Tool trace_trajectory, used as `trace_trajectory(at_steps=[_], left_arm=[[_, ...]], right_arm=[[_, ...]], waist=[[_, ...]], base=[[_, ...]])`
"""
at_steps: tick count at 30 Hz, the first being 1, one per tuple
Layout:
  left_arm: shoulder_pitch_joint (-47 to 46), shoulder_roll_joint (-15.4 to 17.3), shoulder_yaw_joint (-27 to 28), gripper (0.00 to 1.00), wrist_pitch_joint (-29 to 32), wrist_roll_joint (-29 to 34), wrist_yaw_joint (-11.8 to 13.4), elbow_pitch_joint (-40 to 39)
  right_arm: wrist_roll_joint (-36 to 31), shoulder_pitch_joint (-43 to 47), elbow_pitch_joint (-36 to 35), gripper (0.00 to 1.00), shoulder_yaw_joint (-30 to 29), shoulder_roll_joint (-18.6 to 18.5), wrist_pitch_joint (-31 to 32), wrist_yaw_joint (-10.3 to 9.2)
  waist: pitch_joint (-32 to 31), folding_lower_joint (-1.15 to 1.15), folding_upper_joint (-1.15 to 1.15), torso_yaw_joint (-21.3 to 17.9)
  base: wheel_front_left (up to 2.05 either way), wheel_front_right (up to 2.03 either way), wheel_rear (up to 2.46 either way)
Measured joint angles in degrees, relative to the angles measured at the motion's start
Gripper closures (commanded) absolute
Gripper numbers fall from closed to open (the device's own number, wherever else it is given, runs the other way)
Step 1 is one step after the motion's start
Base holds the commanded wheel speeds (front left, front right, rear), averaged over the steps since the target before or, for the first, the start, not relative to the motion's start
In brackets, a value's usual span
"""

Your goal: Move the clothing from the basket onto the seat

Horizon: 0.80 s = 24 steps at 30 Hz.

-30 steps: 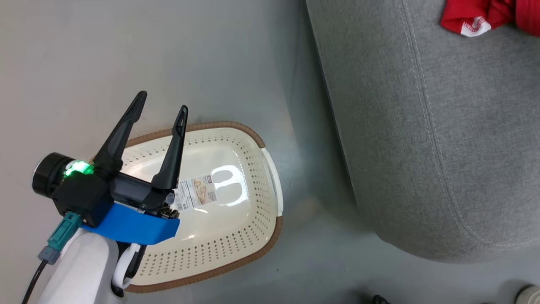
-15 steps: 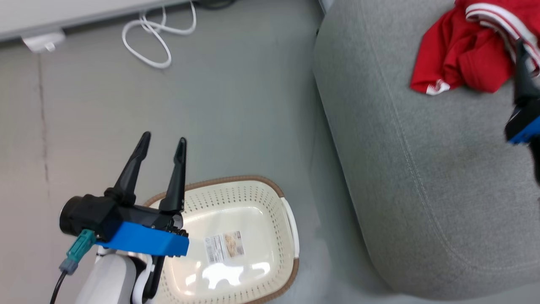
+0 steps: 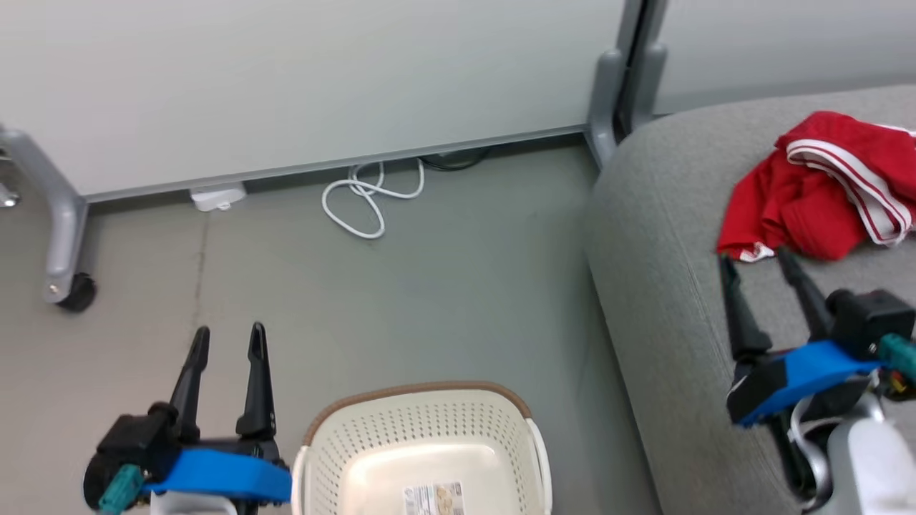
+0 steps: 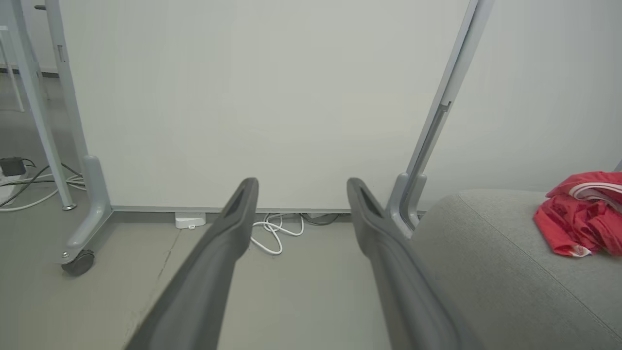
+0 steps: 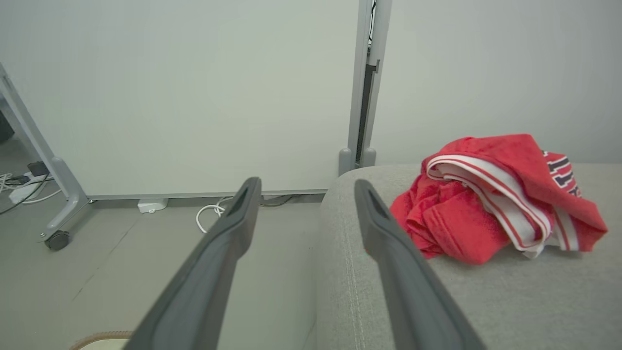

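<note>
The clothing is shown heaped on the seat, just beyond the right gripper, which is spread wide and empty. The left gripper is likewise held wide, beside the basket, in whose visible part no garment is seen; the task is judged complete.

The left fingers, long, black and tapering to rounded tips, spring from a black block housing. A bright blue band wraps the housing just behind the finger roots, and a teal plug sits on its outer side. The right fingers match them, with a black housing, blue band and teal plug. Behind that band, a white cable loop lies against a glossy white forearm. Seen close from the wrists, the fingers are matte dark grey, each with a narrow recessed slot just below the tip.
</note>
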Motion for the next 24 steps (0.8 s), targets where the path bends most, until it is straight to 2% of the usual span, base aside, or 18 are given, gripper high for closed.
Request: trace_trajectory(at_steps=[5,9,16,24], left_arm=[[4.62,-1.08,1.83,0.00,0.00,0.98,0.55,2.29],[6.58,-1.66,2.87,0.00,0.00,1.38,0.71,2.40],[7.07,-2.18,3.14,0.00,0.00,1.19,-0.11,3.19],[7.07,-2.69,3.28,0.00,0.00,0.96,-0.70,3.57]], right_arm=[[-0.68,5.61,-1.19,0.00,0.41,2.55,-0.92,0.00],[-0.69,8.85,-2.04,0.00,-0.44,3.23,-1.37,0.00],[-1.08,11.51,-1.94,0.00,0.37,3.55,-0.83,0.00],[-0.64,12.54,-0.76,0.00,1.45,3.57,-0.96,0.00]], waist=[[-4.14,-0.01,0.00,2.17],[-6.61,-0.01,0.00,3.42],[-7.49,0.00,0.00,4.79],[-7.65,0.01,0.00,4.34]], base=[[0.00,0.00,0.00],[0.00,0.00,0.00],[0.00,0.00,0.00],[0.00,0.00,0.00]])
